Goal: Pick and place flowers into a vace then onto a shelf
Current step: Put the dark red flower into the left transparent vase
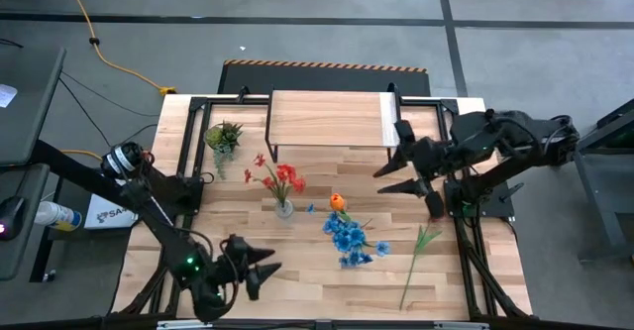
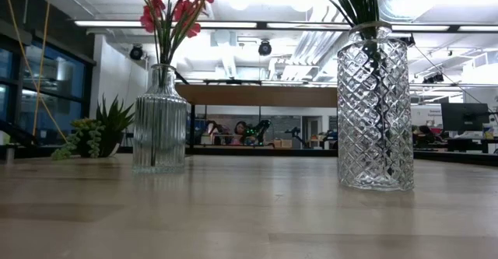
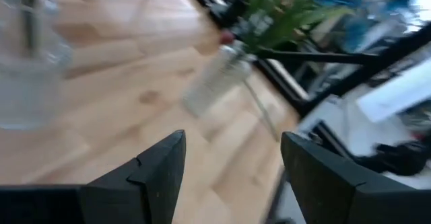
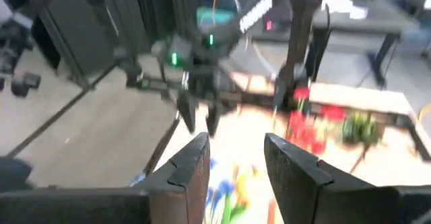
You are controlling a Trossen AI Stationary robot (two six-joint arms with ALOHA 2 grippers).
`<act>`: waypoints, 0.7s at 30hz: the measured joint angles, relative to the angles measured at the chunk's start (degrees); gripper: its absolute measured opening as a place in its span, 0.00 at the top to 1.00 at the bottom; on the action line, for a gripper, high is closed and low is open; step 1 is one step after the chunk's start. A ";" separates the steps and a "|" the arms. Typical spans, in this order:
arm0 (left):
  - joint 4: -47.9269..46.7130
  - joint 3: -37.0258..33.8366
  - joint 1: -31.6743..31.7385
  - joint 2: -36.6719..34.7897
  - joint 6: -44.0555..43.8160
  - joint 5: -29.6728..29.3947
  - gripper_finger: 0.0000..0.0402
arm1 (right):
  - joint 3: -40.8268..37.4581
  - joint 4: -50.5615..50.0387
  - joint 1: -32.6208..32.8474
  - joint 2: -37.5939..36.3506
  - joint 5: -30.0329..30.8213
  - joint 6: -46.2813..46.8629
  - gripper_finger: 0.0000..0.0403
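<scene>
- right now my left gripper (image 1: 269,262) hangs with fingers apart, empty, the red flowers (image 1: 281,179) in their glass vase (image 1: 284,208) ahead.
- my right gripper (image 1: 411,183) is parted too, holding nothing, blue flowers (image 1: 349,239) below.

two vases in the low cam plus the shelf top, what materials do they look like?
Ribbed vase: clear glass or maybe clear plastic; the background shows through its vertical ribs. Diamond-cut vase: also clear, probably pressed glass, its facets catching highlights and green stems visible inside. Shelf: light wood plank top, matte, with visible grain and a pale strip at one end.
</scene>
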 joint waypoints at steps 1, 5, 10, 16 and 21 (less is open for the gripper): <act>1.95 0.00 -0.29 0.00 1.12 0.14 0.31 | 0.00 -1.87 0.00 -0.52 -0.02 1.29 0.67; 9.10 0.00 -0.40 0.00 6.52 1.76 0.31 | -0.01 -6.90 0.00 -2.68 -0.10 6.29 0.67; 16.78 0.00 0.07 0.28 10.75 4.62 0.31 | 0.00 -10.38 0.00 -5.14 -0.11 8.89 0.67; 20.55 0.00 0.97 0.66 10.70 10.33 0.31 | 0.00 -18.47 -0.02 -7.84 -3.11 10.55 0.67; 20.50 -0.02 1.10 0.68 11.79 10.31 0.31 | 0.00 -29.70 1.16 -8.30 -11.51 15.95 0.67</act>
